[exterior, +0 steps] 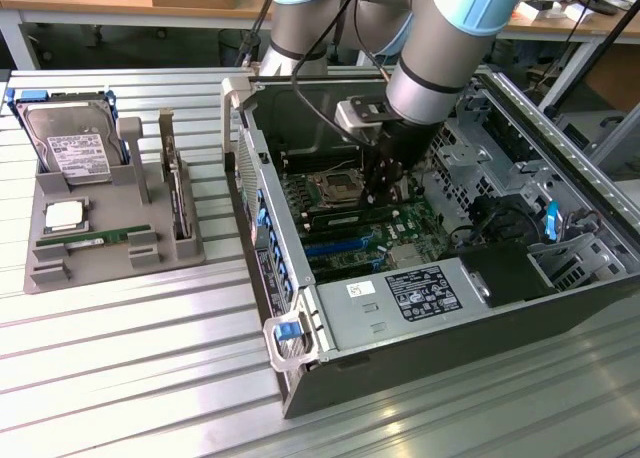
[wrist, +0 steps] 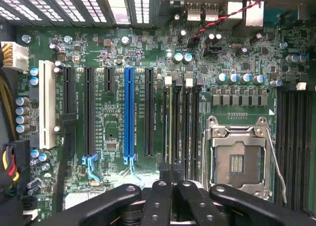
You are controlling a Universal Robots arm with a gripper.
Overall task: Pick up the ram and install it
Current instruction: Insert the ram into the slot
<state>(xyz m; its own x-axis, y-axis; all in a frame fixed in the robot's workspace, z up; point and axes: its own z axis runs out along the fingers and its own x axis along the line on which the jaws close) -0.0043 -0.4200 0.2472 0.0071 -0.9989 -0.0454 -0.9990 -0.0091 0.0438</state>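
The ram (wrist: 170,120) stands edge-on in a black memory slot of the motherboard (wrist: 113,132), between the blue expansion slot and the empty processor socket (wrist: 237,159). My gripper (wrist: 171,175) is closing, fingertips slightly apart right over the near end of the ram; I cannot tell whether they touch it. In the exterior view the gripper (exterior: 383,200) reaches down into the open computer case (exterior: 300,308), just above the ram (exterior: 335,219) beside the socket.
A grey tray (exterior: 45,268) at the exterior view's left holds a hard drive (exterior: 70,143), a silver processor (exterior: 65,215), another green memory stick (exterior: 95,240) and an upright card (exterior: 178,198). Case walls, a drive cage (exterior: 480,148) and cables surround the gripper.
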